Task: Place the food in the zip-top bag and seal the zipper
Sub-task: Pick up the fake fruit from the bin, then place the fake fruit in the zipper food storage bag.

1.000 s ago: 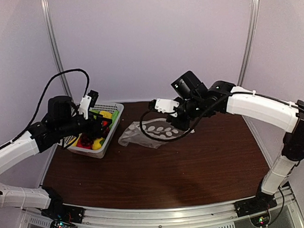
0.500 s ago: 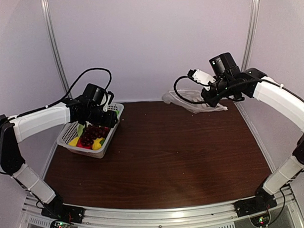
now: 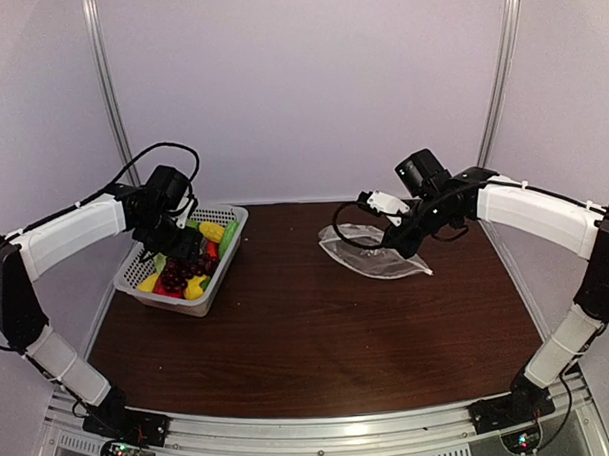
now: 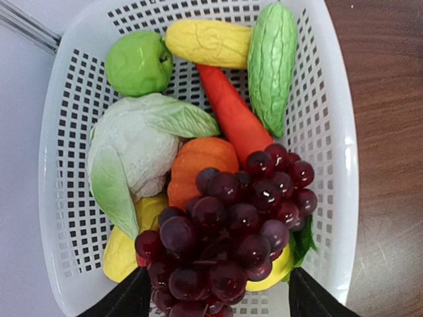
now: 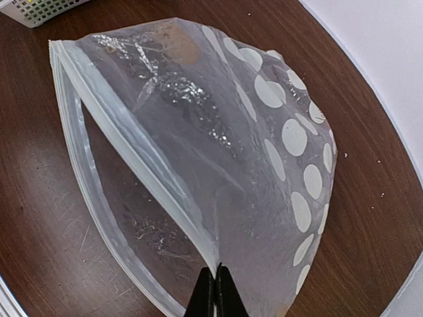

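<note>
Compared with half a second earlier, the right arm is lower and nearer, so the zip-top bag point(image 3: 378, 260) no longer hangs by the back wall but hangs over the table point(image 3: 318, 338), right of centre. The left arm is now drawn in over the basket point(image 4: 345, 165). The right gripper point(image 5: 213, 290) has its jaws together, pinched on one lip of the bag at the zipper point(image 5: 122, 148). That lip is lifted, so the mouth gapes toward the basket side. Nothing shows inside the bag. The left gripper point(image 4: 217, 302) points down at the food point(image 4: 198, 132), its jaws wide apart and gripping nothing, one on either side of the grapes point(image 4: 231, 231). The grapes are heaped on top at the near end of the basket, over a carrot point(image 4: 231, 119) and the rest. I judge the step in hand to be the first pick, with loading not yet begun and sealing far off. The next move probably calls for a straight drop onto the grapes and a close around the bunch low enough that it does not roll out. After that comes a carry across to the open mouth, which the right arm must hold up and steady.
</note>
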Motion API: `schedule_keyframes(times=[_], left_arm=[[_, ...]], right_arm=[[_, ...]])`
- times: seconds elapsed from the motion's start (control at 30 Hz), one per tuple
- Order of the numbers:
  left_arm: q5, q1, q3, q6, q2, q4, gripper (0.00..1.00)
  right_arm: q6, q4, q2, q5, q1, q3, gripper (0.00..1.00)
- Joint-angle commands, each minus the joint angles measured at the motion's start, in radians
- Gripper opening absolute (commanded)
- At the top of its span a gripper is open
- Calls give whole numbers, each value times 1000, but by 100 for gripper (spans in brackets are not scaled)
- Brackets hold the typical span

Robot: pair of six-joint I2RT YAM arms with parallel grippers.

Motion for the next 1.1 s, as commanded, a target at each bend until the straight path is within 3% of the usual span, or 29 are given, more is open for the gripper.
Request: schedule_keyframes(times=[0.0,0.2,0.3,0.47,0.6,0.83,1.07], left_arm=[[48,27,-26,52,53,-28,71],[47,27,-4,64,131,-29,69],[23,28,11,65,150,-26,55],[1,26,92,64,136,-88,19],[5,6,179,61,44,-117,1],[240,-69,355,3,-57,-98,0],[503,-196,336,-106,-110,138,0]], right_arm=[[37,9,26,-100,1,8,0],[39,6,25,-118,1,10,0],[41,4,26,-124,1,11,0],[44,-1,35,-131,1,20,0],[50,-10,38,-147,1,42,0],[83,-21,57,-134,2,96,0],[145,-25,136,-118,1,196,0]])
